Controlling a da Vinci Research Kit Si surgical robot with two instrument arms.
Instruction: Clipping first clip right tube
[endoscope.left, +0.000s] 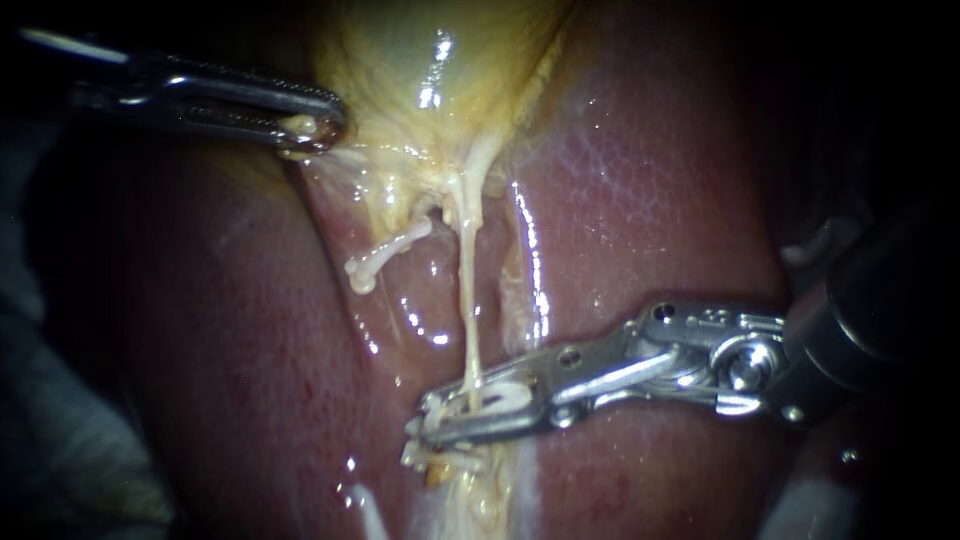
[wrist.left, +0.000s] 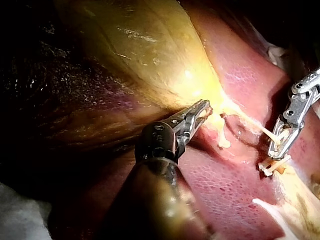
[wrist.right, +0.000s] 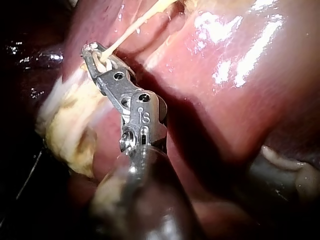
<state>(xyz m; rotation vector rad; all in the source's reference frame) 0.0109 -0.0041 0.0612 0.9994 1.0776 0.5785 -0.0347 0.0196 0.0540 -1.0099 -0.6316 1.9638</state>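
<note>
The right instrument (endoscope.left: 470, 405) has its claw closed on the right tube (endoscope.left: 467, 300), low against the liver (endoscope.left: 640, 180), with pale clips just below the claw. The left instrument (endoscope.left: 315, 128) has its claw gripping the gallbladder (endoscope.left: 440, 60) edge. The pale clips under the right claw are hard to make out.

Liver (endoscope.left: 650, 180): red-pink to maroon, fine pale net pattern, white glints. Gallbladder (endoscope.left: 400, 50): yellow-green, glossy. Right tube (endoscope.left: 468, 300): cream-white. Clip (endoscope.left: 503, 398): white. Right instrument (endoscope.left: 470, 415): bright silver. Left instrument (endoscope.left: 315, 125): darker steel grey. Fatty tissue (wrist.right: 65, 125): dull yellow.
</note>
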